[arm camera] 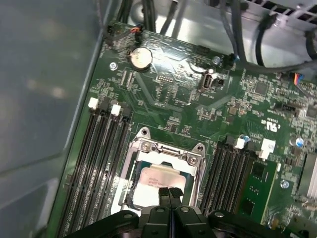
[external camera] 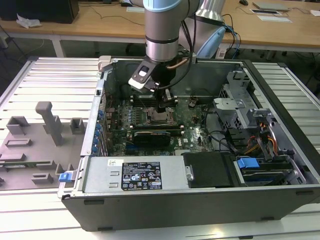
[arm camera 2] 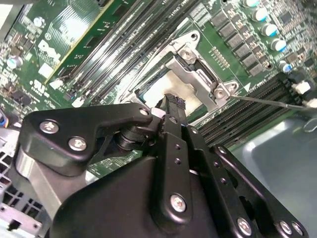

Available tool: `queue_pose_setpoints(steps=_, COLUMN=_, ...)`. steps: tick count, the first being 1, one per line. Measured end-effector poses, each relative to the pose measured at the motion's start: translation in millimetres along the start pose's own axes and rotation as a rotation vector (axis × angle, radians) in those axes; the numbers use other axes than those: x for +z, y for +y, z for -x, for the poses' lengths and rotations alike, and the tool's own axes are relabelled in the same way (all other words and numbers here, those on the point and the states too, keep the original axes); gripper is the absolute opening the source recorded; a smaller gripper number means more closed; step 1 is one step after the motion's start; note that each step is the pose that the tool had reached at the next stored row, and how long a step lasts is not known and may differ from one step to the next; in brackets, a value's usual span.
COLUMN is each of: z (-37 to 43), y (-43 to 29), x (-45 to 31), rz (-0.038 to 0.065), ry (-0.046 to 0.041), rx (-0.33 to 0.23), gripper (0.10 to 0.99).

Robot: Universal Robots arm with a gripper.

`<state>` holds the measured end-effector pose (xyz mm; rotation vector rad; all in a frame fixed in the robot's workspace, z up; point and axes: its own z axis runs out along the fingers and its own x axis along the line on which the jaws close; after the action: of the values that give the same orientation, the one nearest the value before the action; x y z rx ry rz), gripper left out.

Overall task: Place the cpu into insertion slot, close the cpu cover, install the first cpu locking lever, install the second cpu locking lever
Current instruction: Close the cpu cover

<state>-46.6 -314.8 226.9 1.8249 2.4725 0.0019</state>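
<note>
The cpu (arm camera: 156, 179) (arm camera 2: 161, 88) lies flat in the insertion slot (external camera: 159, 118) on the green motherboard, its dull silver top showing. The cpu cover (arm camera: 166, 152) (arm camera 2: 190, 67), a silver frame with a square window, lies down around the chip. My gripper (external camera: 162, 107) (arm camera 2: 173, 100) (arm camera: 170, 191) reaches down into the open case. It is shut, with its black fingertips pressed together and nothing between them, right over one edge of the chip. A thin metal lever rod (arm camera 2: 270, 102) sticks out from the socket across the memory slots.
Black memory slots (arm camera: 101, 153) flank the socket on both sides. A black card (external camera: 152, 136) lies in front of it, and the power supply (external camera: 135, 175) sits along the case front. A drive cage (external camera: 240, 107) and cables (arm camera: 247, 29) crowd the exterior view's right. A grey fixture plate (external camera: 45, 125) lies outside the case.
</note>
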Motion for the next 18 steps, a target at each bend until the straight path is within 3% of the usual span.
queue_pose_setpoints(steps=8, z=-0.1, y=0.0, x=0.0, rz=0.002, ry=-0.0136, rx=-0.152, gripper=0.106)
queue_pose_setpoints(steps=18, z=-0.2, y=0.1, x=0.0, rz=0.004, ry=-0.0286, rx=-0.301, gripper=0.106)
